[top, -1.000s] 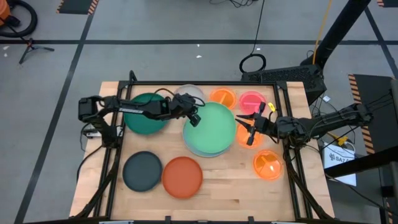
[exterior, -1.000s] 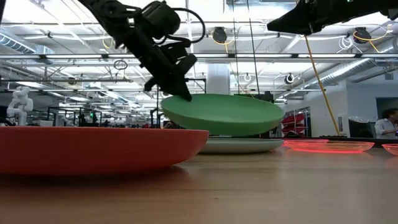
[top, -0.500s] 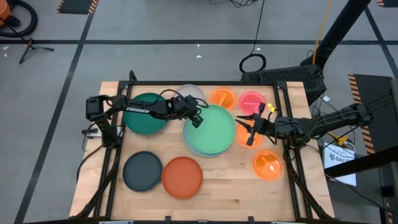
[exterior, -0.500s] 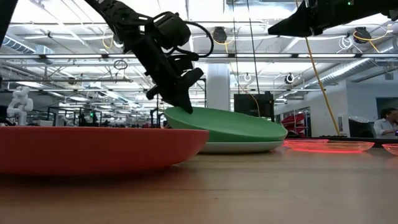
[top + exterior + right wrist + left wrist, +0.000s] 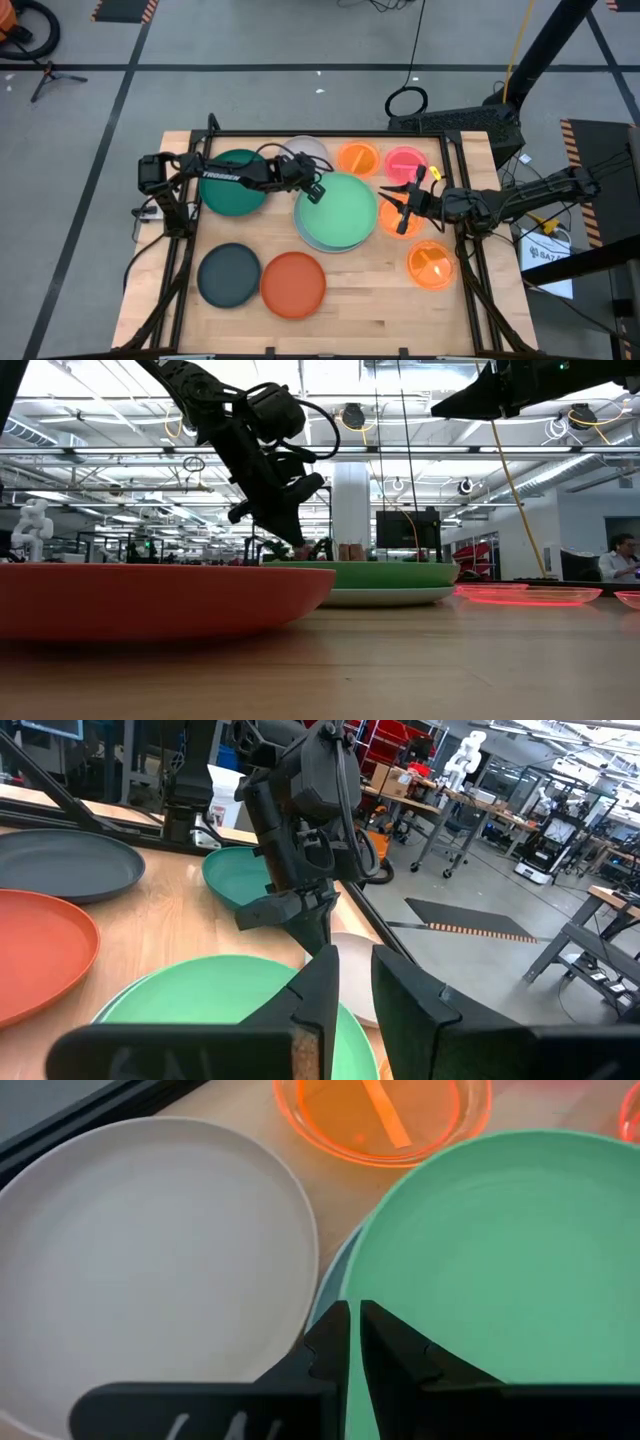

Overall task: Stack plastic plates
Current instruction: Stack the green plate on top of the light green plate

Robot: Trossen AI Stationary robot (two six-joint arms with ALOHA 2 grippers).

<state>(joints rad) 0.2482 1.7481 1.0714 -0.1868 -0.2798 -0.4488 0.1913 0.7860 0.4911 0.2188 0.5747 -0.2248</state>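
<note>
Left wrist view shows the left gripper with jaws slightly apart, straddling the light green plate's rim at frame centre, atop the light blue plate. Right gripper, centre-right, jaws partly apart, holds nothing.

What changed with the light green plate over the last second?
The left gripper lowered the light green plate from a tilted, lifted pose until it lies flat on the light blue plate, and its fingers have begun to part at the rim. The right gripper stayed hovering near the small orange plate; the other plates did not move.
</note>
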